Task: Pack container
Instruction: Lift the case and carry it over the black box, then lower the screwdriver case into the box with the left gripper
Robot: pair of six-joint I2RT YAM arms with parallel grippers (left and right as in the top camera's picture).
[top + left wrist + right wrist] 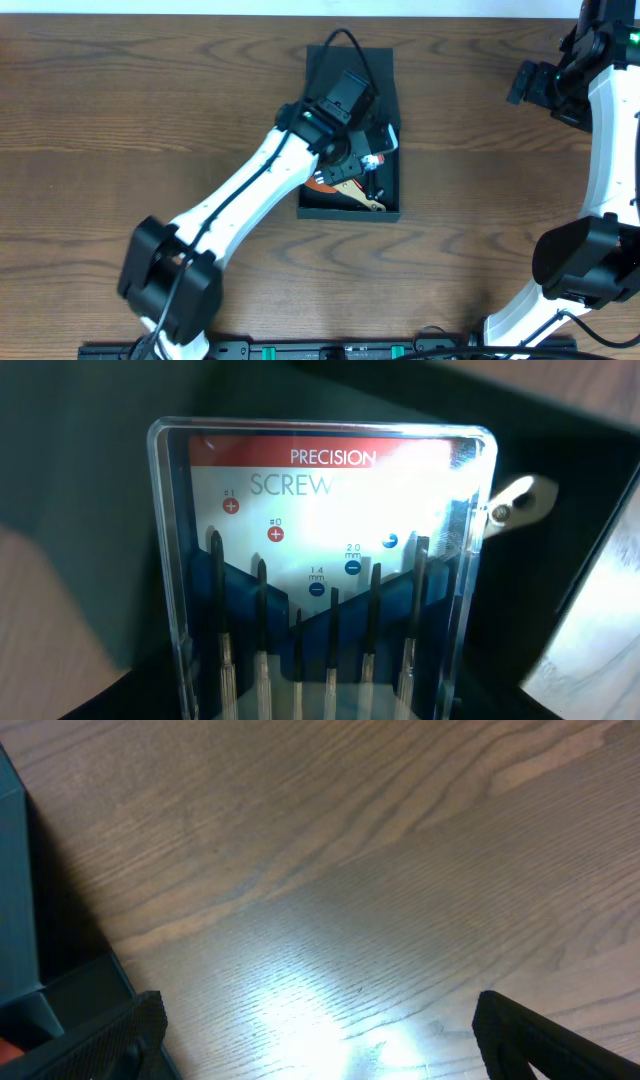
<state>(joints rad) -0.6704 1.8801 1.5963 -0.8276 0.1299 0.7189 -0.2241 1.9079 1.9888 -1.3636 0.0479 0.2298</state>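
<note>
Container: the dark box (376, 70) lies at the middle of the wooden surface (150, 100), its long side running away from the robot and its top open.
Left claw (362, 162): reaches in from the near left with its tips above the box, clamped on the clear screwdriver-set case (320, 560).
Case: fills the left wrist view squarely, red label at the top and drivers in a row, with dark shapes flanking its lower edges.
Container against claw: directly beneath it, so the claw sits over the middle of the box, toward its right wall.
Other contents: tan and orange tool handles (345, 186) lie at the near end, just beside the claw.
Right claw (318, 1025): fingers wide apart over bare wood – far right, well apart from the box.
</note>
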